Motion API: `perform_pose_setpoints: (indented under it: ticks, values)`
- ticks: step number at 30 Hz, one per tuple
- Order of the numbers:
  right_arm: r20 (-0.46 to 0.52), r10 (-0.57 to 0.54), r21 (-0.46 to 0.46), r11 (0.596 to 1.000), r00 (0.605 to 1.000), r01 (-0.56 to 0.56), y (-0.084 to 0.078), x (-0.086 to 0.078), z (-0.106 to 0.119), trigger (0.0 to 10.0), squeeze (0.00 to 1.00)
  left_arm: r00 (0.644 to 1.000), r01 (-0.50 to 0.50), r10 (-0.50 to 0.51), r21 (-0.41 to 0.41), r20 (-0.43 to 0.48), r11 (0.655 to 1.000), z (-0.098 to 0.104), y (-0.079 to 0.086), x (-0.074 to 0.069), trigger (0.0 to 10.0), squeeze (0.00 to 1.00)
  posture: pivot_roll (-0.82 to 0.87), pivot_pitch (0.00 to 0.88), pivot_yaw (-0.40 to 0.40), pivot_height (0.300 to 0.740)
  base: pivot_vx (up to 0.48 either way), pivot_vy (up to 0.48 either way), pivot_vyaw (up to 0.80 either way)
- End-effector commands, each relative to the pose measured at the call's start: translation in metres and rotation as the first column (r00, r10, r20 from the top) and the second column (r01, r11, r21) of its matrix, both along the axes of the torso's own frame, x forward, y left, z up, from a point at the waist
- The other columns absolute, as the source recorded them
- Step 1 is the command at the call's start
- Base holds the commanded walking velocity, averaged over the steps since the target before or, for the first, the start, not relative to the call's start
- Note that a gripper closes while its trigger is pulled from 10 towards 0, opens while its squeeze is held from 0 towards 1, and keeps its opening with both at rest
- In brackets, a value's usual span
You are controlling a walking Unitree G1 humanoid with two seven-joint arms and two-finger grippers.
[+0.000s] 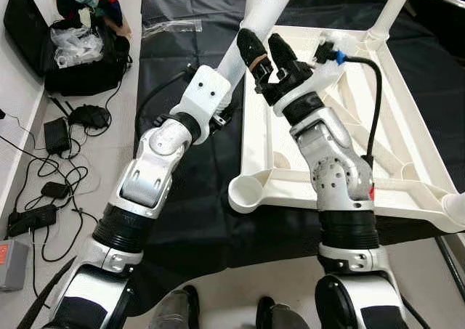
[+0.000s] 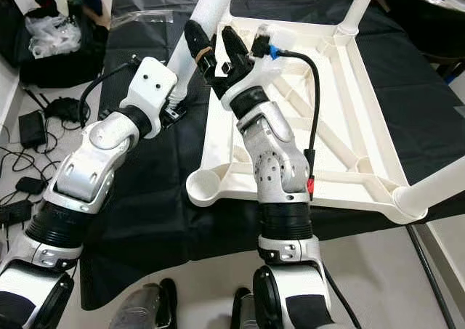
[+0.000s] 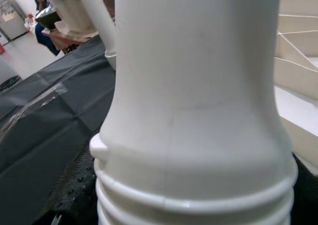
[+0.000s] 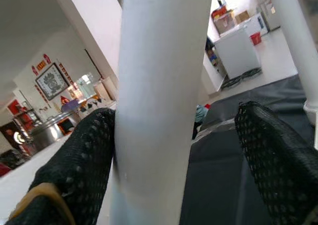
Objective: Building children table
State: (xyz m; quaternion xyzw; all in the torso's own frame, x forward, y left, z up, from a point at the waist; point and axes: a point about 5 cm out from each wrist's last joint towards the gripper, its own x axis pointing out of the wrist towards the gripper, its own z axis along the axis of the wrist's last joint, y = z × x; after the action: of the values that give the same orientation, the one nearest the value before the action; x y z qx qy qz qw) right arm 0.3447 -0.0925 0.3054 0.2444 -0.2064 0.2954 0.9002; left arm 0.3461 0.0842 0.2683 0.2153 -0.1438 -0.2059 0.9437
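Observation:
A white children's table top (image 1: 407, 198) lies upside down on a black sheet (image 1: 189, 220). A loose white table leg (image 1: 265, 9) slants up over its left edge. My left gripper (image 1: 218, 100), mostly hidden behind its white wrist mount, is shut on the leg's threaded lower end (image 3: 194, 200). My right gripper (image 1: 267, 53) is open around the leg higher up. In the right wrist view one finger (image 4: 84, 155) touches the leg (image 4: 159, 86) and the other finger (image 4: 278, 155) stands apart. The near-left corner socket (image 1: 247, 192) holds no leg.
Other legs stand in the far-right corner (image 1: 392, 9) and the near-right corner (image 2: 436, 187). On the floor to the left are a black bag of clothes (image 1: 80, 46) and loose cables with chargers (image 1: 58, 162). Clear plastic wrap (image 1: 171, 27) lies on the sheet.

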Motion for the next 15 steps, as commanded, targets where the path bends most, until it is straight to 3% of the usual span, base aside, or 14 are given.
perform_pose_setpoints:
  ticks: [1,15]
  values:
    - [-0.057,0.027,0.022,0.999,0.998,-0.026,-0.002,0.003,-0.004,10.0,0.0,0.998,0.031,-0.032,0.027,0.048,0.999,0.0,-0.004,-0.007,10.0,0.0,0.15,0.19,-0.041,0.74,0.0,0.0,0.0]
    - [-0.13,0.14,0.12,0.985,0.982,-0.125,0.0,0.009,0.003,10.0,0.0,0.991,0.077,-0.087,0.092,0.106,0.993,-0.01,-0.009,-0.019,10.0,0.0,0.16,0.195,-0.046,0.74,0.0,0.0,0.0]
